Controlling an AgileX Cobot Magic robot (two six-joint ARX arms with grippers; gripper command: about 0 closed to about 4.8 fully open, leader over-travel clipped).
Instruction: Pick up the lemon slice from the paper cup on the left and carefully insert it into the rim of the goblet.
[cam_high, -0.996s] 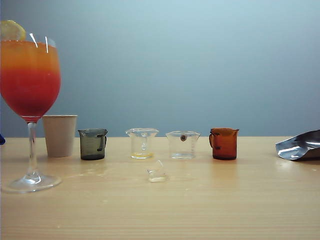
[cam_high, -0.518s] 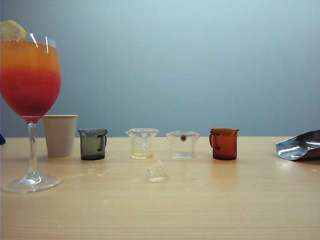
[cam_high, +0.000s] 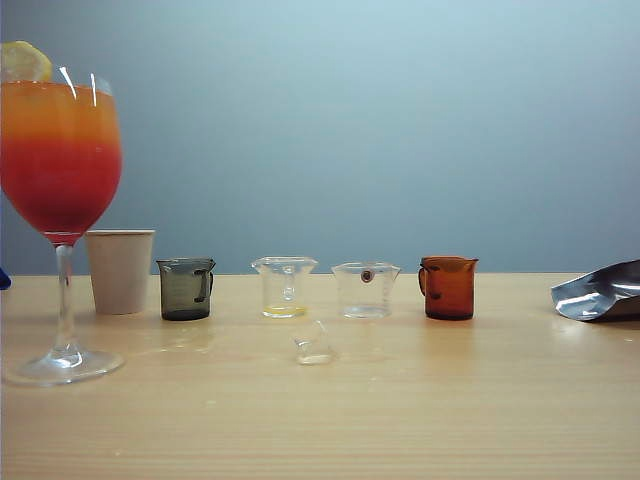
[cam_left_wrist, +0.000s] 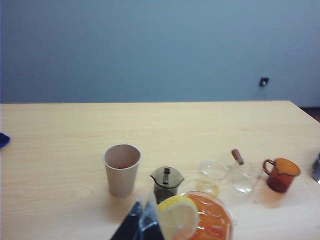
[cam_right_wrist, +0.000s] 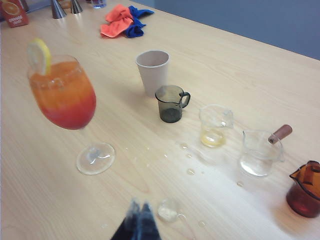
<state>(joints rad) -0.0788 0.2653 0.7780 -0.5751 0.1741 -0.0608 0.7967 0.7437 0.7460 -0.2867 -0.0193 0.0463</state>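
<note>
The goblet (cam_high: 60, 160) stands at the far left of the exterior view, filled with an orange-to-red drink. The lemon slice (cam_high: 24, 62) sits on its rim. Behind it stands the off-white paper cup (cam_high: 120, 270). Neither gripper shows in the exterior view. In the left wrist view my left gripper (cam_left_wrist: 142, 206) is shut with nothing in it, just beside the lemon slice (cam_left_wrist: 177, 218) on the goblet (cam_left_wrist: 212, 222); the paper cup (cam_left_wrist: 121, 170) is beyond. In the right wrist view my right gripper (cam_right_wrist: 140, 206) is shut and empty above the table, the goblet (cam_right_wrist: 65, 97) off to one side.
A row of small beakers runs along the table: dark grey-green (cam_high: 186, 288), two clear ones (cam_high: 285, 287) (cam_high: 366, 290), orange-brown (cam_high: 448, 287). A tiny clear cup (cam_high: 314, 344) lies tipped in front. A silver metal scoop (cam_high: 600, 292) lies at the right. Orange and blue cloths (cam_right_wrist: 122, 21) lie far off.
</note>
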